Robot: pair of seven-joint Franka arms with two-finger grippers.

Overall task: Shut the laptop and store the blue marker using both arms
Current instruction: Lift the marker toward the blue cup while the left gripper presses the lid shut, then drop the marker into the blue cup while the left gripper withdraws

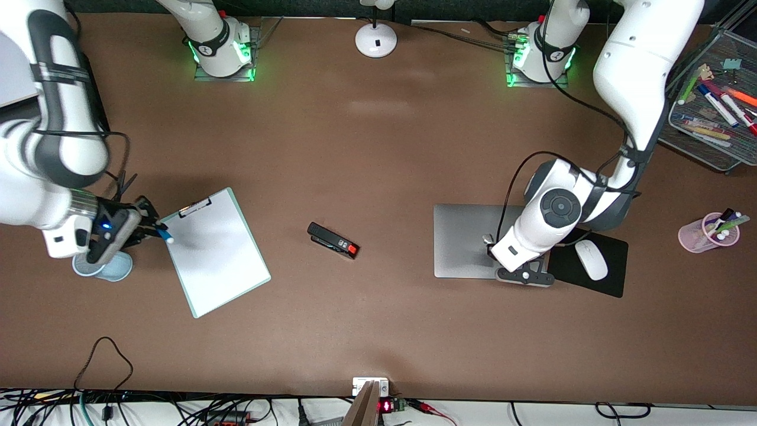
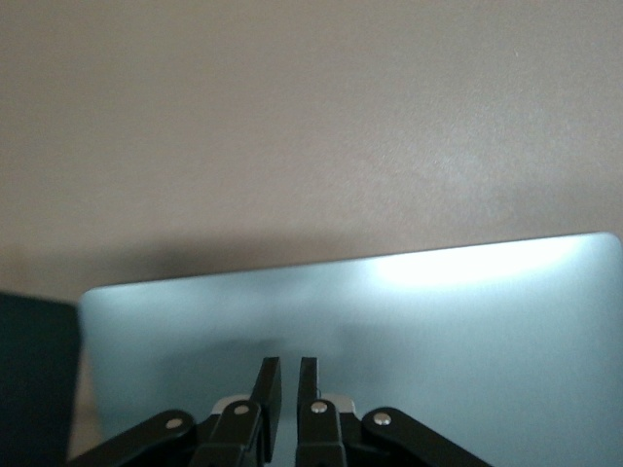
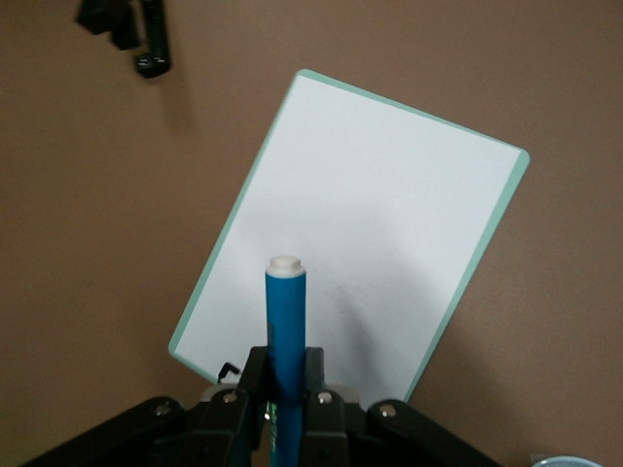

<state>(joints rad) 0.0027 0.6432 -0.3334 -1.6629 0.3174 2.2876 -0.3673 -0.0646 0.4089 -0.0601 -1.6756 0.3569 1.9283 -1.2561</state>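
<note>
The silver-grey laptop (image 1: 464,239) lies shut and flat on the table toward the left arm's end; its lid fills the lower part of the left wrist view (image 2: 438,321). My left gripper (image 1: 492,245) is low over the lid near the mouse pad's side, its fingers (image 2: 271,389) nearly together with nothing between them. My right gripper (image 1: 151,228) is shut on the blue marker (image 1: 165,235), held in the air over the corner of the clipboard, beside a light-blue cup (image 1: 106,267). In the right wrist view the marker (image 3: 285,311) sticks out past the gripper (image 3: 284,375), whitish end forward.
A clipboard with white paper (image 1: 216,251) lies next to the right gripper. A black stapler (image 1: 333,239) sits mid-table. A black mouse pad (image 1: 609,278) with a white mouse (image 1: 591,259) lies beside the laptop. A pink cup of pens (image 1: 709,232) and a mesh tray of markers (image 1: 718,112) stand at the left arm's end.
</note>
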